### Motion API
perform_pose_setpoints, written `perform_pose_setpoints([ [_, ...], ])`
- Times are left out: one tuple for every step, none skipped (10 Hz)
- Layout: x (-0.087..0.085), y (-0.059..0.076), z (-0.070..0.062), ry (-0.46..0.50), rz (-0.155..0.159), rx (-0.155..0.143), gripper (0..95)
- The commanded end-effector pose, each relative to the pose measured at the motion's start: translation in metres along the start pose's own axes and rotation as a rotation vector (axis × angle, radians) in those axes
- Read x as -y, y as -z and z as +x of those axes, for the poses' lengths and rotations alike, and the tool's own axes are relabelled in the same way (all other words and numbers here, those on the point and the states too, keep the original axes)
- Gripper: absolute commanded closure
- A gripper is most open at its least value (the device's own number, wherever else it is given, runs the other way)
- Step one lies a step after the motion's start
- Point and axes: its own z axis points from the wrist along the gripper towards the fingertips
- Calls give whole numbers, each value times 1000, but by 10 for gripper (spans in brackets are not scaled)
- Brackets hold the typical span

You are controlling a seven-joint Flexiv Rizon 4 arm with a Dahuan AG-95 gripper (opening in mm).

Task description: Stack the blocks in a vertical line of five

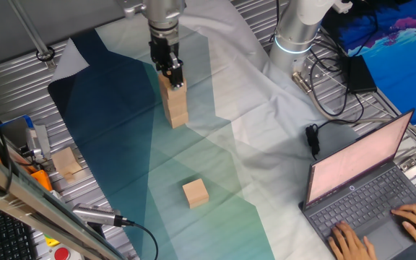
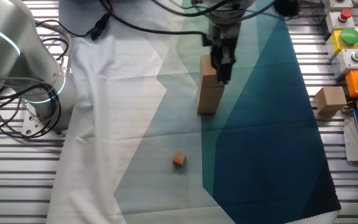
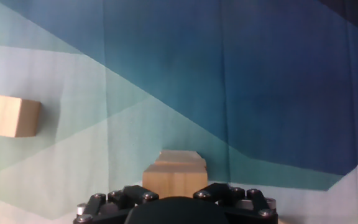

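A stack of light-tan wooden blocks (image 1: 177, 108) stands upright on the teal part of the cloth; it also shows in the other fixed view (image 2: 207, 93). I cannot tell its exact count. My gripper (image 1: 173, 74) is straight above it, its fingers (image 2: 222, 67) down over the sides of the top block (image 1: 175, 90), shut on it. The top block sits in line with the one beneath. In the hand view the stack's top (image 3: 176, 174) shows just ahead of the gripper body, and the fingertips are hidden. Another block of about equal size is in view, off the cloth.
A smaller tan cube (image 2: 179, 160) lies loose on the cloth, nearer the front (image 1: 195, 193) and at the left of the hand view (image 3: 10, 115). A paler cube (image 1: 67, 162) sits off the cloth on the metal table. A laptop (image 1: 360, 180) and cables are at the right.
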Motion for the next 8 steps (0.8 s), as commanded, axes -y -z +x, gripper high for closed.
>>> perform_pose_setpoints([
  [-3, 11, -9, 5, -7, -3, 0],
  [-6, 17, -19, 8, -8, -2, 0],
  [-9, 17, -27, 11, -12, 2, 0],
  [-16, 15, -39, 10, -14, 5, 0],
  [-28, 8, -58, 10, -18, 6, 0],
  [-34, 5, -68, 9, -18, 4, 0],
  [-44, 0, -80, 5, -13, -3, 0],
  [-54, -4, -92, 5, -12, -4, 0],
])
